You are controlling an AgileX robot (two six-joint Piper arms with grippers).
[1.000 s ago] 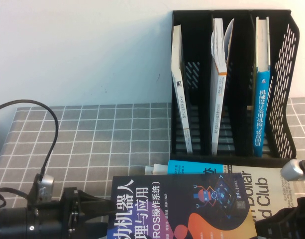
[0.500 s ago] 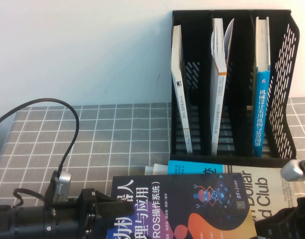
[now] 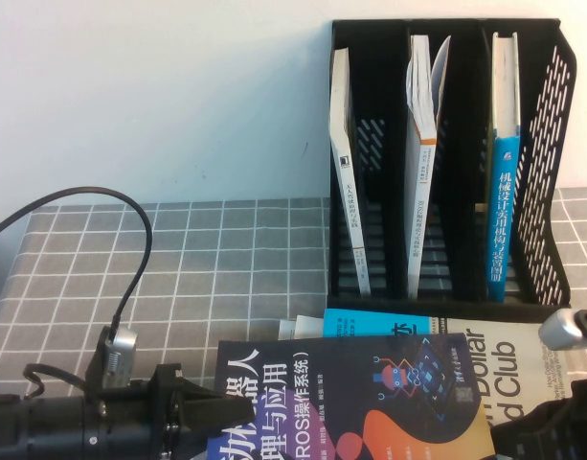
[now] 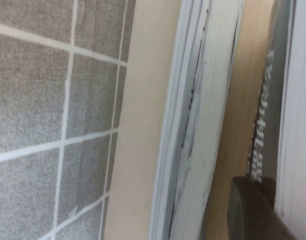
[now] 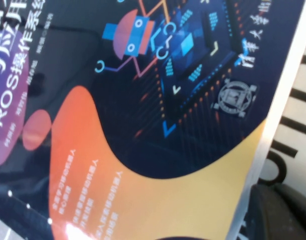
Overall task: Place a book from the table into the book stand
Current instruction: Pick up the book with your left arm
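Note:
The book is dark navy with white Chinese characters, an orange and purple swirl and a small robot graphic. It lies flat at the table's near edge, on top of other books. Its cover fills the right wrist view. The black three-slot book stand stands upright at the back right, with one upright book in each slot. My left gripper is at the book's left edge. The left wrist view shows page edges beside the grid cloth. My right gripper is at the book's right edge, low on the table.
A cyan and white "Dollar Brand Club" book lies under the dark book and sticks out to the right. The grey grid cloth of the table stretches to the left of the stand. A black cable arcs above my left arm.
My left arm has moved right, up to the book's left edge, and its cable has looped higher. The book, the stand and my right arm have not moved.

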